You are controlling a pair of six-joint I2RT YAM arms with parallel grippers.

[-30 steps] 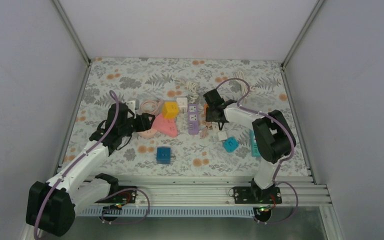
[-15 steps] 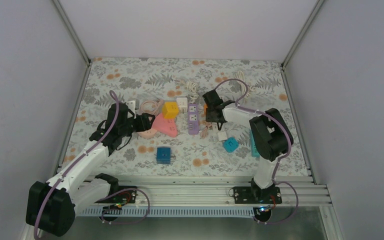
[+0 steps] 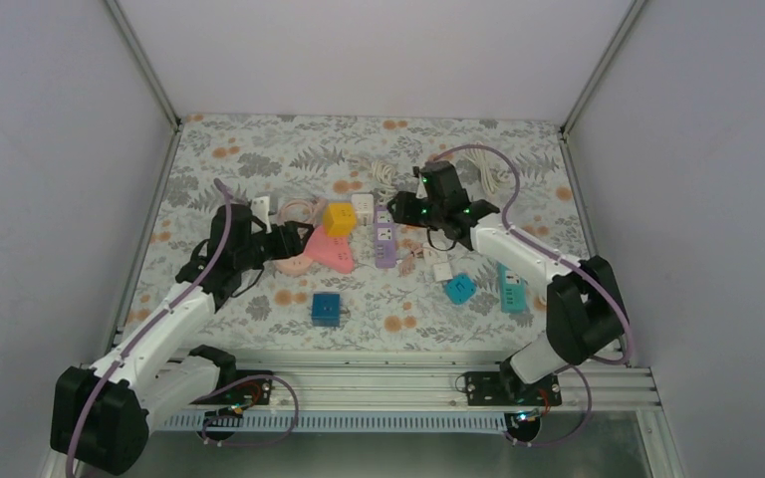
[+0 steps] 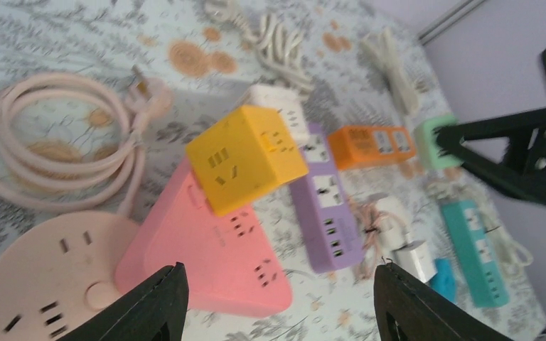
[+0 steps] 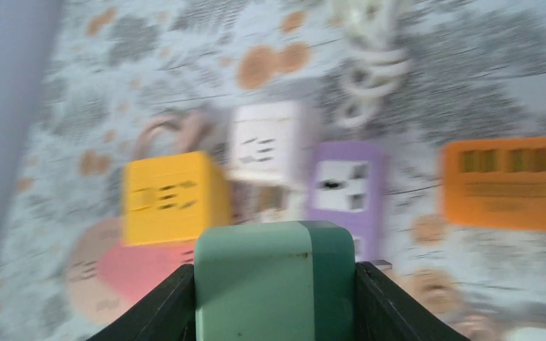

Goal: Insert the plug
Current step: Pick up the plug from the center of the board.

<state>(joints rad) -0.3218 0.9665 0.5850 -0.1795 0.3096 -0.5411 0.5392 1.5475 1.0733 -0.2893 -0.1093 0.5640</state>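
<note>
The plug is a small green block with rounded corners, pale on one half and darker on the other. It is clamped between the fingers of the right gripper and held in the air near the far end of the purple power strip. The strip lies flat, sockets facing up.

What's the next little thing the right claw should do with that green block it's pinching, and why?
Likely ease the right gripper across toward the open left gripper, to hand the plug over. The right one is shut on the mint-green cube plug, which hangs near the strip but touches nothing, so the plug is not yet inserted.
</note>
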